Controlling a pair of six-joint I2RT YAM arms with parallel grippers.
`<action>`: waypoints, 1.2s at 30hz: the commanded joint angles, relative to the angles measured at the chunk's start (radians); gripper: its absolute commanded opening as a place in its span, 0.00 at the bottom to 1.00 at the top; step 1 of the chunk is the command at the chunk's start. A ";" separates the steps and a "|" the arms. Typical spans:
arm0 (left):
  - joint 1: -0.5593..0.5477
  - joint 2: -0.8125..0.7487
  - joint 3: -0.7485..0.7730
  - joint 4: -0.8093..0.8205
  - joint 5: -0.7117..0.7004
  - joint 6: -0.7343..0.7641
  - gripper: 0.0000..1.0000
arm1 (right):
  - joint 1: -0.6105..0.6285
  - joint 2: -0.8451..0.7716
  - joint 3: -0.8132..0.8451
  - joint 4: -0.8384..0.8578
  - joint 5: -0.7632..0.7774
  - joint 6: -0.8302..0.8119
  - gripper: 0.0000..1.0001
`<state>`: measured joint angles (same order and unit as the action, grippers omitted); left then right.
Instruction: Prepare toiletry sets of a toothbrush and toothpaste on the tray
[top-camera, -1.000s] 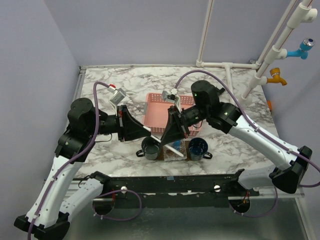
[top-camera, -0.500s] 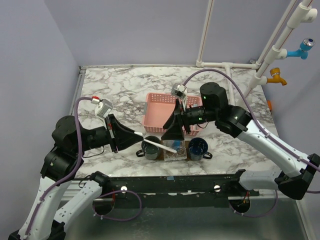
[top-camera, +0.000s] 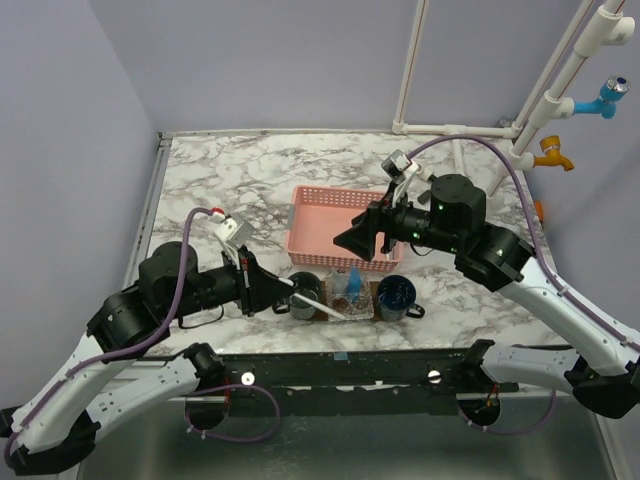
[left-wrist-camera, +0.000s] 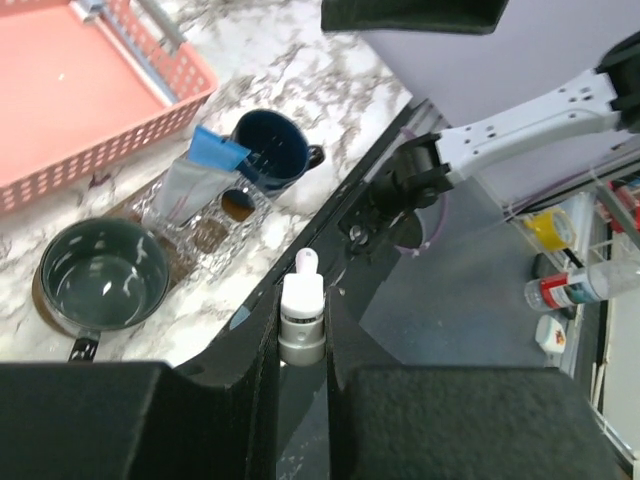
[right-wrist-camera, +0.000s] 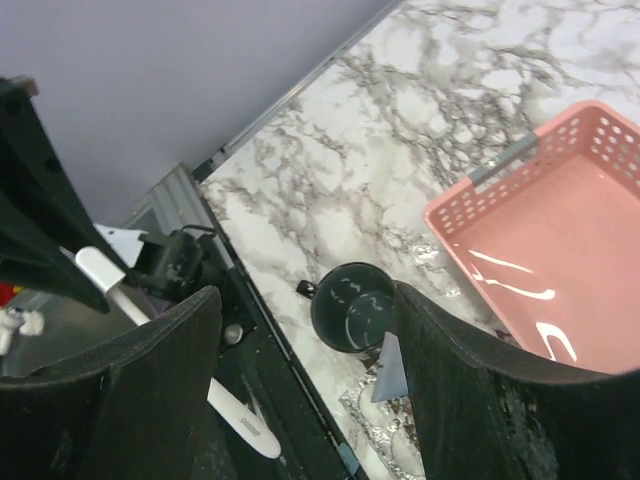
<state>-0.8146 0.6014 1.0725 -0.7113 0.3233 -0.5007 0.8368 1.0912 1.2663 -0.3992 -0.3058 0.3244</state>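
Holding toothbrush (top-camera: 322, 303) | left gripper (top-camera: 283, 285) | axis left-right, free end pointing right

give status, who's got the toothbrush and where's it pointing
Left fingers shut on toothbrush; right fingers open above basket. Toothbrush free end near tray front edge. Grey cup and blue cup flank tray.

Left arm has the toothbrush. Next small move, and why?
Probably lower the left end effector until the toothbrush rests on the tray. It grips the toothbrush, tip near the tray, and the right end effector is open above the basket.
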 joint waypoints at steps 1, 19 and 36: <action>-0.146 0.031 -0.021 -0.076 -0.308 -0.061 0.00 | 0.006 -0.011 -0.036 0.028 0.176 0.031 0.73; -0.407 0.185 -0.022 -0.059 -0.747 -0.175 0.00 | 0.006 -0.044 -0.140 0.089 0.284 0.048 0.73; -0.560 0.316 0.080 -0.100 -0.914 -0.230 0.00 | 0.005 -0.088 -0.188 0.088 0.288 0.042 0.73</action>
<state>-1.3342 0.8997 1.0973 -0.7753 -0.4961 -0.7033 0.8371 1.0332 1.0901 -0.3309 -0.0395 0.3664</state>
